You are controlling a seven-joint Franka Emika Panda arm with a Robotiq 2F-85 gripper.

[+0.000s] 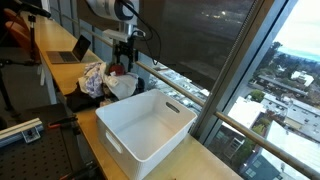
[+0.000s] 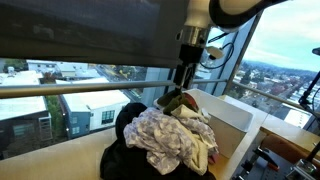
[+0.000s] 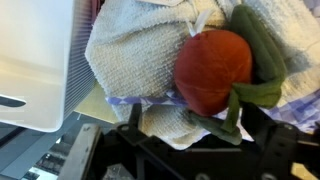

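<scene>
Gripper [image 3: 188, 135] pointing straight down off the arm, right over the laundry pile [image 2: 175, 140]; same in both ext views [image 1: 122, 52]. Jaws spread wide in wrist cam, nothing clamped btwn them afaict. Directly below, between the fingers: red bundle [image 3: 212, 68], roundish, sitting on top of the pile. Can't tell if the fingertips touch it. Green cloth [image 3: 262, 55] curls round its right side and underneath. White towel [image 3: 135, 60] under both, waffle texture, spreading to the left. Dark garment [image 2: 125, 155] at the pile's near edge in an ext view.

White bin [image 1: 150, 140] just beside the pile, on the same table; I see only its bare white bottom inside. Its wall shows at the left edge of wrist cam [image 3: 30, 60].

Surface = long wooden table [image 1: 205, 160] running along a big window [image 1: 200, 50], city rooftops outside. Open laptop [image 1: 70, 50] further down the table, well apart from the pile.
</scene>
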